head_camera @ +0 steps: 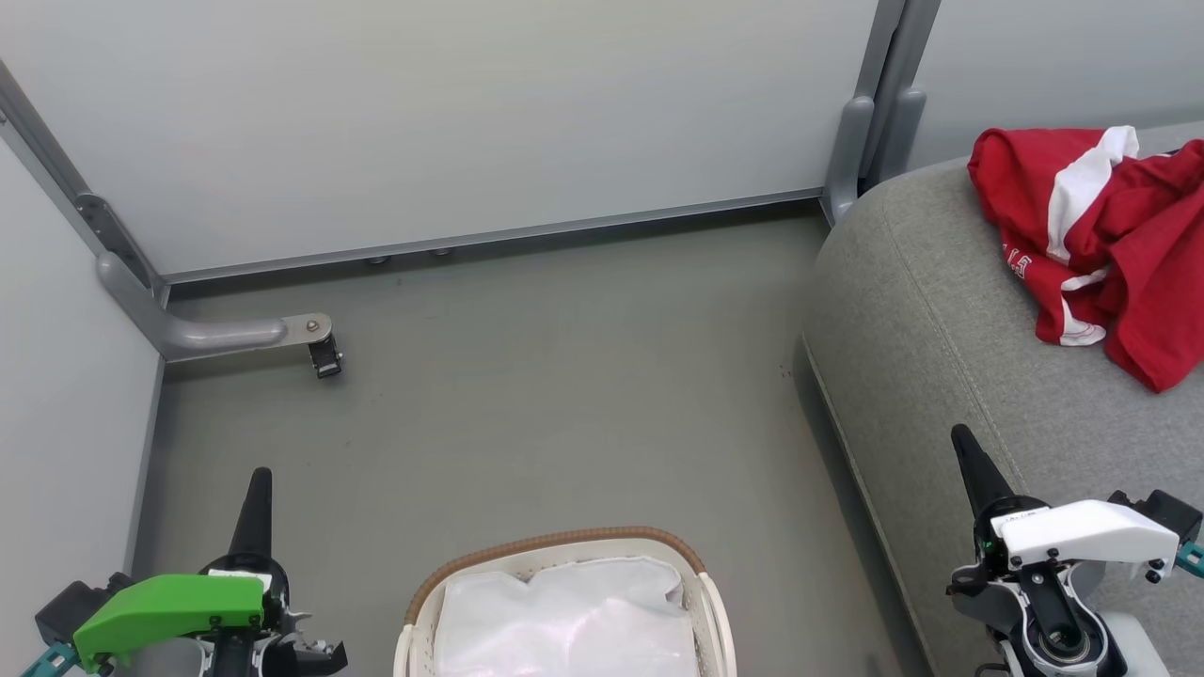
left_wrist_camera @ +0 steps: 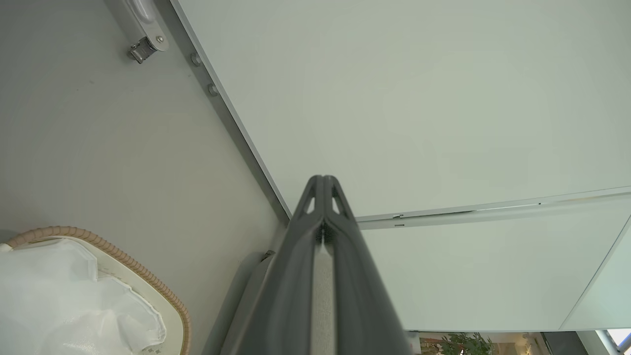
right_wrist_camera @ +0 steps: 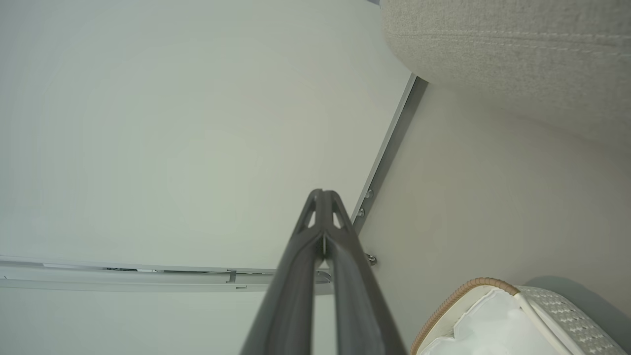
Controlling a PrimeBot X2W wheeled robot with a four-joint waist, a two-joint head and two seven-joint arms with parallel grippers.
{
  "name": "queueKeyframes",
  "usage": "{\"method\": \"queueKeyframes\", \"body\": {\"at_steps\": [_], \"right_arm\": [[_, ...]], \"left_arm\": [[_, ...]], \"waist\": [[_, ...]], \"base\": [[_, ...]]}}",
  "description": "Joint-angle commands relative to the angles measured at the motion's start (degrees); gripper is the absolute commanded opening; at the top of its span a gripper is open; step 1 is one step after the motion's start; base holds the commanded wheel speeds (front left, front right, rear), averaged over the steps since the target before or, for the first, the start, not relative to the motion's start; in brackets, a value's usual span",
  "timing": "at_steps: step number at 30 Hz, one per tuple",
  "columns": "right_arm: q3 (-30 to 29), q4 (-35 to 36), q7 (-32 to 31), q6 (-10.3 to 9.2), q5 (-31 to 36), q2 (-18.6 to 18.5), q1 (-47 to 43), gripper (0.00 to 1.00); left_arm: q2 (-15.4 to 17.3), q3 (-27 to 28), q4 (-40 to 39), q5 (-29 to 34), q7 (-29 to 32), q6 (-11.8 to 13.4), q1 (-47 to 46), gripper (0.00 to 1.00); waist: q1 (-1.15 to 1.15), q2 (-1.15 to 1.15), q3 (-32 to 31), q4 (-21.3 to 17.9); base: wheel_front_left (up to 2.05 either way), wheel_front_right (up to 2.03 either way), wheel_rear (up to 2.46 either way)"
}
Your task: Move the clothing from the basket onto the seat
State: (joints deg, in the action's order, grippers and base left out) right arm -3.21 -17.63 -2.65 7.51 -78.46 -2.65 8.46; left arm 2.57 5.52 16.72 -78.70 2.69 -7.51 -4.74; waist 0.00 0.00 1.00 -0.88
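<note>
At the bottom of our head view, between our two arms, stands the basket. Its brown woven rim curves toward the wall, and the white lining lies crumpled inside it. Well to the right of the basket and farther from us, the clothing rests in a rumpled red heap with white stripes on top of the sofa. A scrap of white lettering shows on one fold. The sofa's rounded grey side comes down to the floor just right of the basket.

Left of the basket, our left fingers point up over the bare floor. In the left wrist view we see them pressed together at the tips and gripping nothing, with the basket's rim curving off to one side. Right of the basket, our right fingers rise in front of the sofa's edge. The right wrist view shows them closed tip to tip as well, empty, apart from both basket and sofa.

Beyond the basket, a pale wall panel meets the floor along a metal rail, and a grey bracket juts out in front of it to the left.
</note>
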Motion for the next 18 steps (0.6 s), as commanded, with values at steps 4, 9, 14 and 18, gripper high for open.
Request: {"method": "queueKeyframes", "body": {"at_steps": [4,9,14,18], "right_arm": [[-0.73,1.05,-0.83,-0.02,-2.62,-0.30,-0.84,0.00],[-1.25,1.57,-1.39,-0.03,-4.74,-0.31,-1.16,0.00],[-1.71,2.05,-1.97,-0.03,-6.64,-0.32,-1.56,0.00],[-2.08,2.44,-2.37,-0.03,-8.22,-0.33,-1.81,0.00]], "left_arm": [[0.43,0.39,-0.90,-2.64,0.79,0.03,-1.47,0.00],[0.45,0.54,-1.25,-4.67,1.37,0.03,-1.59,0.00],[0.46,0.68,-1.54,-6.62,1.93,0.03,-1.49,0.00],[0.46,0.78,-1.82,-8.09,2.38,0.03,-1.62,0.00]], "waist": [[0.00,0.00,-0.11,0.11],[0.00,0.00,-0.22,0.24],[0.00,0.00,-0.34,0.36],[0.00,0.00,-0.43,0.46]], "base": [[0.00,0.00,0.00],[0.00,0.00,0.00],[0.00,0.00,0.00],[0.00,0.00,0.00]]}}
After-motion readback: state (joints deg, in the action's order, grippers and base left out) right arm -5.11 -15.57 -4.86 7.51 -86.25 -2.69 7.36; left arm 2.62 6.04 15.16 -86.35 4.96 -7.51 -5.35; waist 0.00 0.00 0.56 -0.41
